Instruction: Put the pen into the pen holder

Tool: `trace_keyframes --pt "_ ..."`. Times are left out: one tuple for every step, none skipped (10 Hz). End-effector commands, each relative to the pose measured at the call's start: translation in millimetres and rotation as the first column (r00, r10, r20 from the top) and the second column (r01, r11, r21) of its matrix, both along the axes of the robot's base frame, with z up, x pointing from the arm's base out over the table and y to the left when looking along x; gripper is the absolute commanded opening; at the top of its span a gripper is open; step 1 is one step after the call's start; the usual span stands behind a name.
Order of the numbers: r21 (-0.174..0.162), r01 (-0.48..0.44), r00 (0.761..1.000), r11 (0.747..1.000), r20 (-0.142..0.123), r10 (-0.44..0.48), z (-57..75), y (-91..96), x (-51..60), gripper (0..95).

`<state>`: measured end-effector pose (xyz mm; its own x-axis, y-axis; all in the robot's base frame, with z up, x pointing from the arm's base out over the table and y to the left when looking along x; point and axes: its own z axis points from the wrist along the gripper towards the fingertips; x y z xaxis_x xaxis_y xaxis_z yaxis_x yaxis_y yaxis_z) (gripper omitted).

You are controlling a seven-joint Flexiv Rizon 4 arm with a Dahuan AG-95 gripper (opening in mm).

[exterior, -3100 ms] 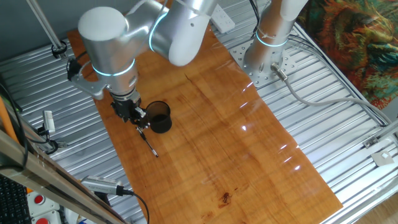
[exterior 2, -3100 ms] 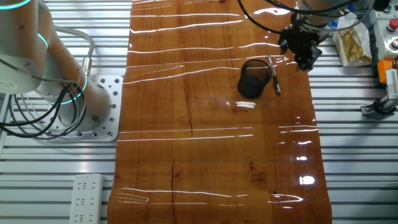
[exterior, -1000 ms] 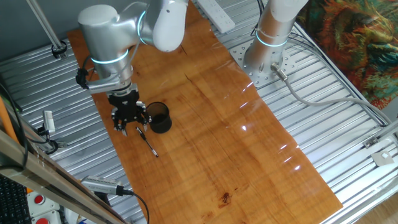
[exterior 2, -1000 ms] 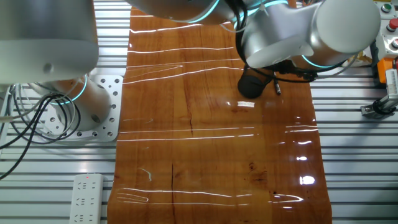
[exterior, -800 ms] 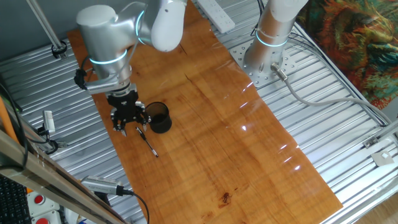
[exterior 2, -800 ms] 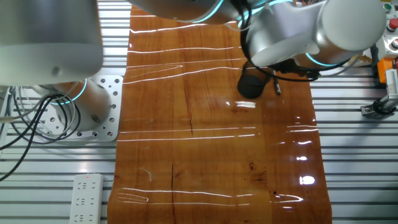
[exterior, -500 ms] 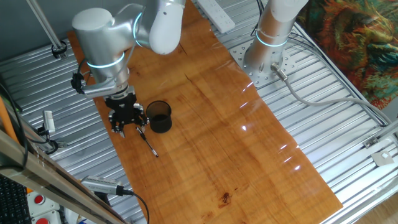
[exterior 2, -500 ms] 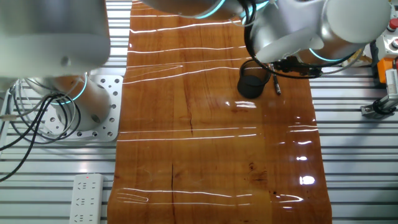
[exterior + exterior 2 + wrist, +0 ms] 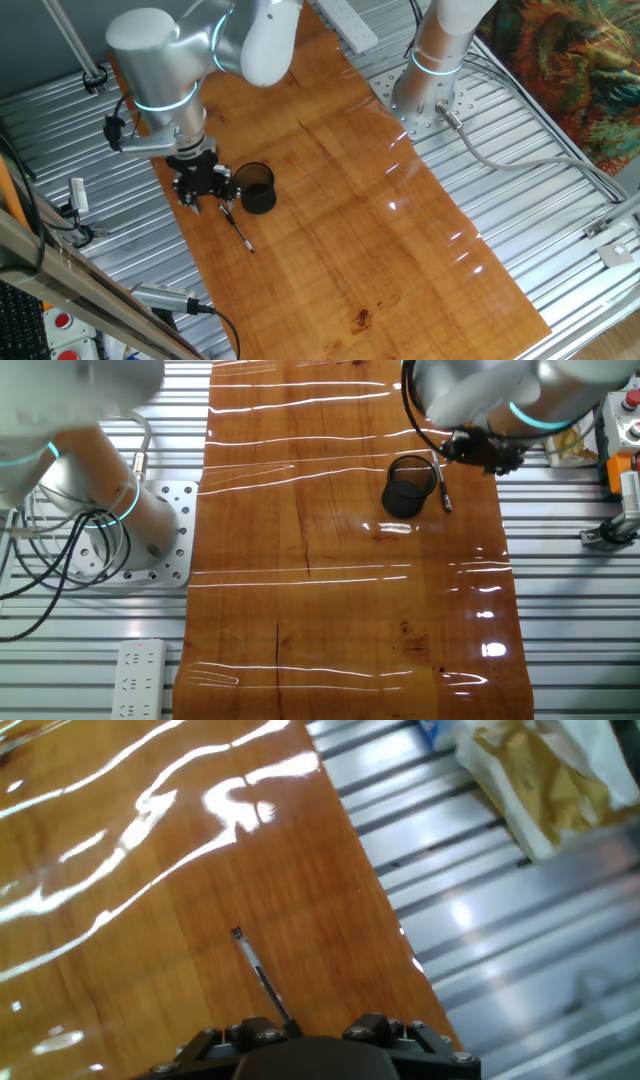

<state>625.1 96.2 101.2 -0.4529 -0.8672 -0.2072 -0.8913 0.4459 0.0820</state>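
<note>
The pen (image 9: 236, 228) lies flat on the wooden board, thin and dark, just front-left of the pen holder (image 9: 257, 188), a short dark cup standing upright. In the other fixed view the pen (image 9: 441, 484) lies right beside the pen holder (image 9: 408, 486). My gripper (image 9: 208, 203) hovers over the pen's upper end, fingers spread and holding nothing. In the hand view the pen (image 9: 262, 978) runs from the board back under the gripper (image 9: 305, 1038), between its two finger mounts; the fingertips are hidden.
The board's edge (image 9: 375, 910) is close to the pen, with ribbed metal table beyond. A yellowish bag (image 9: 535, 780) lies there. A thick silver tool with a black cable (image 9: 165, 297) sits at the front left. A second arm's base (image 9: 425, 95) stands at the back.
The arm's upper body has swung left and the hand has shifted slightly toward the board's edge. The pen and the cup have not moved.
</note>
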Motion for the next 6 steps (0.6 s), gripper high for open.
trace_keyframes --pt "-0.103 0.568 0.817 0.816 -0.043 -0.575 19.4 1.4 -3.4 57.0" --pt "-0.128 0.629 0.769 0.767 -0.038 -0.638 22.8 1.6 -4.3 57.0" --pt "-0.127 0.698 0.705 0.704 -0.047 -0.708 27.1 0.9 -5.3 57.0" --pt "-0.127 0.713 0.69 0.69 -0.049 -0.722 28.4 0.4 -5.5 57.0" --pt "-0.131 0.766 0.629 0.63 -0.052 -0.776 33.8 -3.5 -6.6 57.0" --pt "-0.137 0.808 0.572 0.573 -0.048 -0.819 36.1 -6.0 -6.8 57.0"
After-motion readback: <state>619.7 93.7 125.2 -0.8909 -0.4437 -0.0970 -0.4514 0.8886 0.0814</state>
